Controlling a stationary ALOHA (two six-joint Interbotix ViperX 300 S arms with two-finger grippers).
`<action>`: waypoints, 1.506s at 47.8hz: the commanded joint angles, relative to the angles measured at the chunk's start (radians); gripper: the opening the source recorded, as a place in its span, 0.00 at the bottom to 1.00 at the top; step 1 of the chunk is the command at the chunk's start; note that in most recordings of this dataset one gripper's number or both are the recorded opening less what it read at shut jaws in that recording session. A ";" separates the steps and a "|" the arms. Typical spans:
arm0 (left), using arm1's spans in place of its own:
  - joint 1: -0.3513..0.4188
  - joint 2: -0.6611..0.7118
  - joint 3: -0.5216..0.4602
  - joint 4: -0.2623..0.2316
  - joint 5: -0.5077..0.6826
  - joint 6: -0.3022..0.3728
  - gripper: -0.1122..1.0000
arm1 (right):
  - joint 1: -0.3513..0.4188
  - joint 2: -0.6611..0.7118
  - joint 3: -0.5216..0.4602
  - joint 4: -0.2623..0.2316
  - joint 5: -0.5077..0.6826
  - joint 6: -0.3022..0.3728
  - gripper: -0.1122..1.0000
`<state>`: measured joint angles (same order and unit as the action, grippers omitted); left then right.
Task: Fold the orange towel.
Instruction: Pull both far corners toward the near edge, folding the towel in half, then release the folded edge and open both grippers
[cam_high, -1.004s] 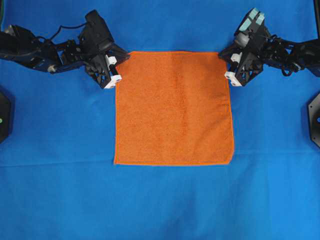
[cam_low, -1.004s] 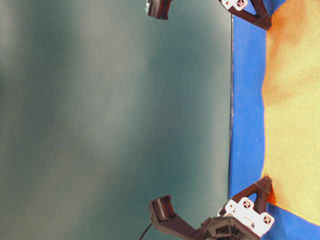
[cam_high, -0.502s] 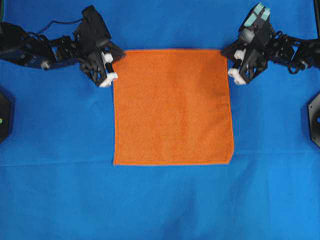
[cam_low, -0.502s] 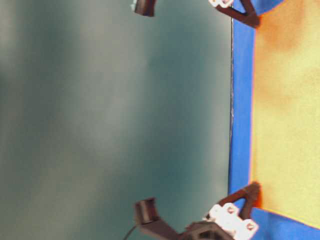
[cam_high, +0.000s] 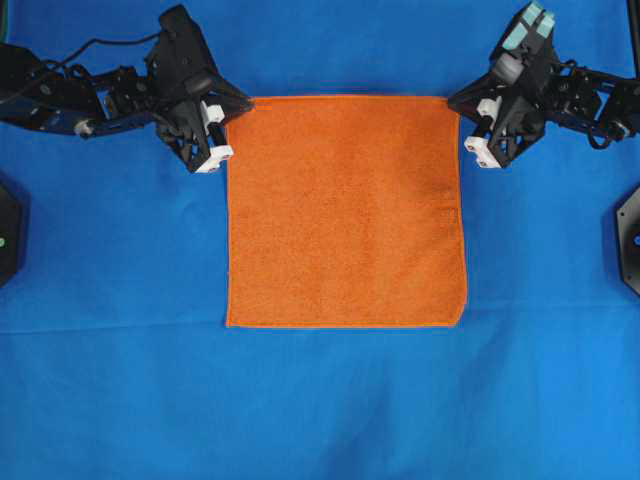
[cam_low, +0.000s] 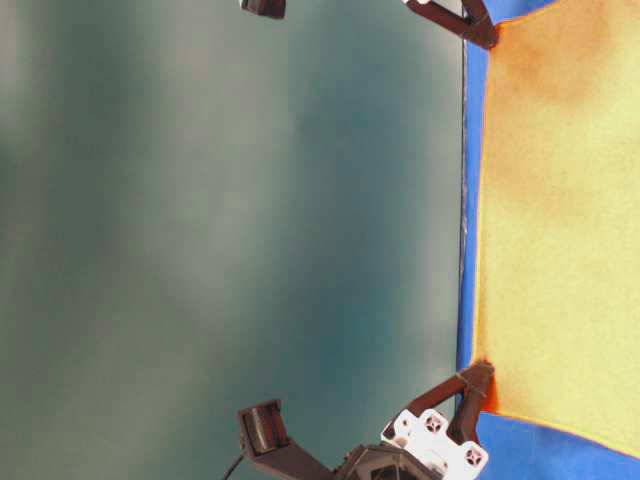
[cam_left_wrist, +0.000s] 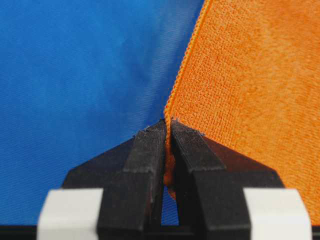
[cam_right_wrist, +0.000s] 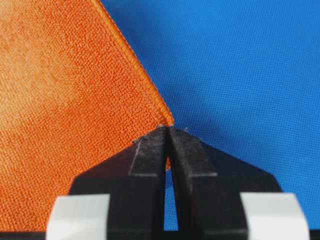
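1. Blue cloth covers the table; orange towel lies spread at centre.
2. Left gripper pinches one far corner (jaws together on hem).
3. Right gripper clamps the other far corner.

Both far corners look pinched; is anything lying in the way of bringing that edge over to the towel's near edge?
Nothing visible. The left tool and right tool are each shut on a far corner of the orange towel. The towel's surface and the blue cloth beyond its near edge carry no objects.
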<state>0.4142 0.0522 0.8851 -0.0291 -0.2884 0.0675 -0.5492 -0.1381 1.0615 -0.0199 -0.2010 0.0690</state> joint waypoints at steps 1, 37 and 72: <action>-0.020 -0.037 -0.003 0.000 0.006 0.002 0.10 | 0.003 -0.035 0.006 0.003 0.011 0.002 0.11; -0.439 -0.081 0.054 0.000 0.103 -0.150 0.10 | 0.494 -0.175 0.097 0.051 0.147 0.261 0.11; -0.597 -0.054 0.037 0.000 0.101 -0.244 0.11 | 0.761 -0.091 0.018 0.054 0.169 0.440 0.11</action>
<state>-0.1749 0.0077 0.9373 -0.0291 -0.1810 -0.1779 0.1933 -0.2224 1.0983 0.0291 -0.0245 0.5077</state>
